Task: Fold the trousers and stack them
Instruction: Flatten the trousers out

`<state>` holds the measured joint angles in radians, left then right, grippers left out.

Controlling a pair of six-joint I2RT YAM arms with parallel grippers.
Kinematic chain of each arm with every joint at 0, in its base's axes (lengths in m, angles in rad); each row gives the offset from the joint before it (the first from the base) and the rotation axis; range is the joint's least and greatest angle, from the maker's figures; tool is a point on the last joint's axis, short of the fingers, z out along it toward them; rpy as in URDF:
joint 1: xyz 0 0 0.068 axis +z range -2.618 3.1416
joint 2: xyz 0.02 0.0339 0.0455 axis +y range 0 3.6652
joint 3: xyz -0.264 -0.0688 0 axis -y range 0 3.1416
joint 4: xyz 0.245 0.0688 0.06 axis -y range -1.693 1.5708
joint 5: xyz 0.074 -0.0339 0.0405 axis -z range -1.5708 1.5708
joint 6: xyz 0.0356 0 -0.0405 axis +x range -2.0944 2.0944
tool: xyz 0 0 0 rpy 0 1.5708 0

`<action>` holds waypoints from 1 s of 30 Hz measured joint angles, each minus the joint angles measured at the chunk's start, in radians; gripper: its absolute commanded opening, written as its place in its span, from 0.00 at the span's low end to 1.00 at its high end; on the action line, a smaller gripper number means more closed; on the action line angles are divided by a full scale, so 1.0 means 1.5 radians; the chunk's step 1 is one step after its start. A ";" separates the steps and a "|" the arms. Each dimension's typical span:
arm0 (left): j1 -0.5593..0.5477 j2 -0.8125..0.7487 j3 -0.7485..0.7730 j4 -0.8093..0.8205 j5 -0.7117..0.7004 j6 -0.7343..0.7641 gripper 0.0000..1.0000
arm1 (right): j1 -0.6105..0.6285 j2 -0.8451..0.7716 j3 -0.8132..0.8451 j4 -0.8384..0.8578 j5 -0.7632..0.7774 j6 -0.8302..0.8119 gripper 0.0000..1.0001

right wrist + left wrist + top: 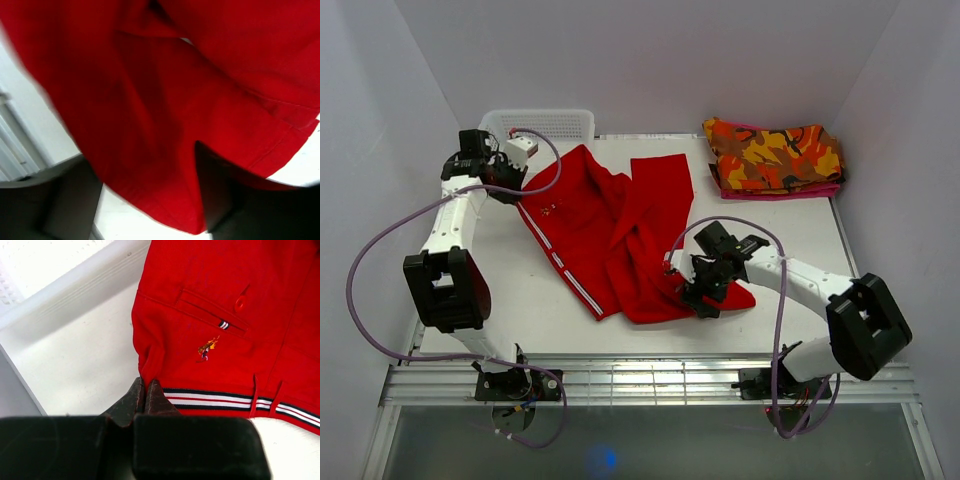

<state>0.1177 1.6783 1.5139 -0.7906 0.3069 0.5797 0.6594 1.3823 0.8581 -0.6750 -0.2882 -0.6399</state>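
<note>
- One right claw, near right, fingers spread over a leg hem of the single pair of trousers.
- Trousers lie crumpled mid-tabletop, striped waistband facing left, legs running right; bare surface shows near left.
- One left claw, far left, pinches the waistband corner.
- One white basket far left; one folded camouflage garment at the far right edge.

Bright, even light — right-wrist view blurred
</note>
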 measured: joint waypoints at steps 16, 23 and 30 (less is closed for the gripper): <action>0.048 -0.031 0.044 0.068 0.057 0.018 0.00 | -0.338 -0.039 0.130 0.047 0.100 -0.039 0.08; 0.081 -0.041 0.109 0.218 0.082 -0.012 0.00 | -0.569 -0.033 0.190 -0.003 0.069 -0.153 0.08; 0.121 -0.060 0.163 0.296 0.254 -0.086 0.00 | -0.670 -0.005 0.185 -0.058 0.034 -0.236 0.08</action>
<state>0.2996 1.5887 1.7584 -0.3462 0.6872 0.4503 -0.3462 1.3750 1.1351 -0.7620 -0.2379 -0.9936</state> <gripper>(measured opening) 0.024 0.083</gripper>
